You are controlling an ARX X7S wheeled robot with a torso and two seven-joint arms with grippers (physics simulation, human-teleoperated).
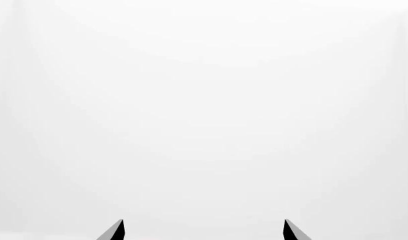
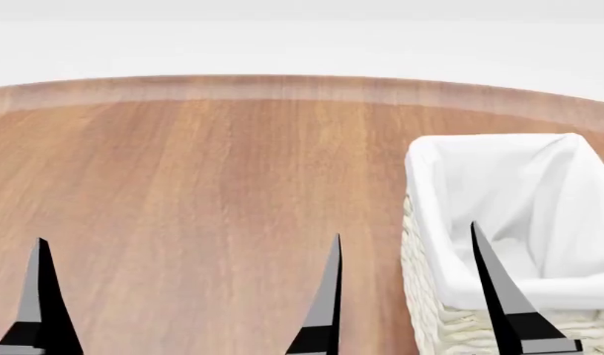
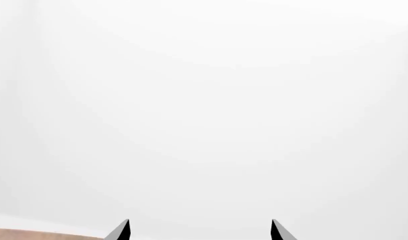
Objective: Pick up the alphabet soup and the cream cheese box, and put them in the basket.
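Note:
The basket [image 2: 425, 192], cream wicker with white cloth folded over its rim, stands on the table at the right in the head view. The alphabet soup and the cream cheese box are out of view in every frame. My right gripper [image 2: 405, 288] is open and empty, raised near the basket's left wall, with one finger in front of the basket. In the right wrist view [image 3: 199, 231] its tips stand wide apart with nothing between them. My left gripper [image 1: 204, 231] is open and empty; only one of its fingers [image 2: 41, 296] shows at the head view's left.
A brown wooden table [image 2: 203, 192] fills the head view, its far edge [image 2: 282, 87] against a white wall. Both wrist views face the white wall; a sliver of table [image 3: 30, 235] shows in the right one.

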